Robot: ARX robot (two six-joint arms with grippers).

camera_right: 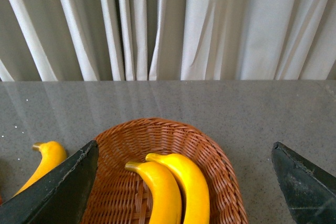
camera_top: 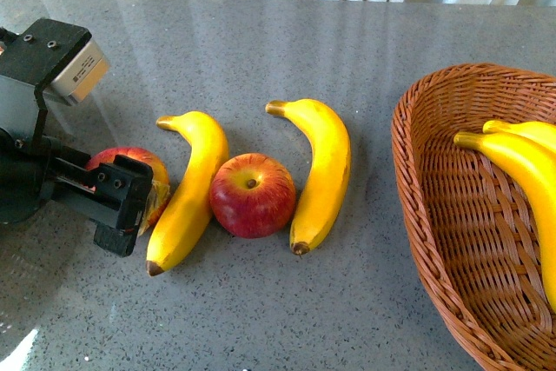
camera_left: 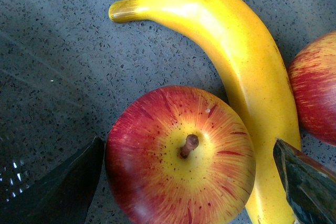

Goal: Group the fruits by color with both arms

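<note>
A yellow-streaked red apple (camera_top: 139, 171) lies at the left, partly hidden by my left gripper (camera_top: 109, 206). In the left wrist view that apple (camera_left: 178, 156) sits between the open jaws of the left gripper (camera_left: 189, 182). A banana (camera_top: 187, 188) lies beside it, and also shows in the left wrist view (camera_left: 236, 66). A second red apple (camera_top: 252, 195) and another banana (camera_top: 317, 171) lie mid-table. Two bananas (camera_top: 521, 171) lie in the wicker basket (camera_top: 434, 206). My right gripper (camera_right: 184, 192) is open above the basket (camera_right: 210, 150) and its bananas (camera_right: 173, 187).
The grey speckled table (camera_top: 278, 49) runs to pale curtains (camera_right: 168, 24) at the back. The basket stands at the right edge. The left arm's black body (camera_top: 35, 110) fills the left side.
</note>
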